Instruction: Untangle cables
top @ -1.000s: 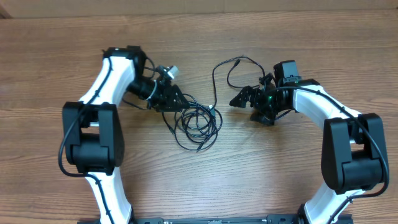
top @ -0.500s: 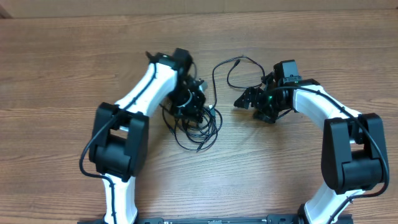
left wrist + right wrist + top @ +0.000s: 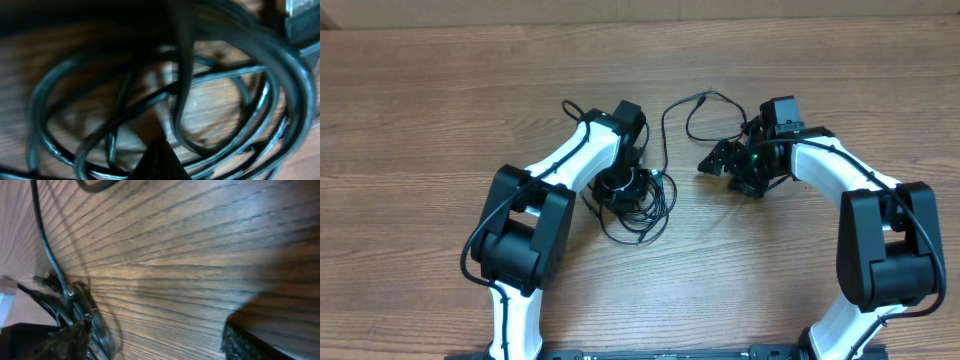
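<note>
Overhead: cables (image 3: 645, 205) central on table (image 3: 420, 100), far edge well apart.

Blurred black cables (image 3: 182, 65) loop and cross over the wooden table (image 3: 215, 105); a connector plug (image 3: 301, 11) sits at top right.

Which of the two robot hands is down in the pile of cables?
The left gripper: it sits right on the coiled cables, while the right gripper is off to the side over bare table, jaws open.

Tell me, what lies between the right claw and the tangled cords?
Overhead view: bare wooden table, crossed by one loose cord strand leading off the tangle.
</note>
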Motion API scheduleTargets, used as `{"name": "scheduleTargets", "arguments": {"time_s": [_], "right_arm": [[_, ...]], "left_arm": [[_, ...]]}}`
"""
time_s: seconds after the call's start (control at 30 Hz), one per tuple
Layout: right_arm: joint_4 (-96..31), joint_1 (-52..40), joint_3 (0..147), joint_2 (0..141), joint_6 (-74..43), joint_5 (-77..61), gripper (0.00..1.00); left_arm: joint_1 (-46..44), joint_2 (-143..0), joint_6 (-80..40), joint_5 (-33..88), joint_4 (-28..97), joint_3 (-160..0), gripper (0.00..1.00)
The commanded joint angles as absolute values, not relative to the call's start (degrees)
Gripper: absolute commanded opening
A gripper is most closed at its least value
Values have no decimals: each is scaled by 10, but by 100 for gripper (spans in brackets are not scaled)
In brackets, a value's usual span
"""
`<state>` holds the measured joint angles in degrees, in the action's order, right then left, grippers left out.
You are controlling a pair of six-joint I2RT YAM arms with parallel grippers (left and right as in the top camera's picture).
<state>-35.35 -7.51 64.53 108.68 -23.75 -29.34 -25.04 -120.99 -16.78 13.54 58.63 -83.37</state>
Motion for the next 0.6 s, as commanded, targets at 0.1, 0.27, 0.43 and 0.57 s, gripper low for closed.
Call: {"name": "scheduleTargets", "arguments": {"time_s": [0.1,0.27,0.43,0.57], "right_arm": [[-352,-133,644,1074,-242,-283,76],[-304,-194,644,1074,-336,-216,73],[-222,-230,644,1074,-390,-156,70],[-167,-249,644,1074,-390,-132,66]], "left_arm": [[-240,-1209,-197,-19,556,-774,4],[-236,-1209,-197,-19,541,-750,4],[-236,-1209,-197,-19,539,-732,4],[-236,-1209,-197,-15,535,-719,4]]}}
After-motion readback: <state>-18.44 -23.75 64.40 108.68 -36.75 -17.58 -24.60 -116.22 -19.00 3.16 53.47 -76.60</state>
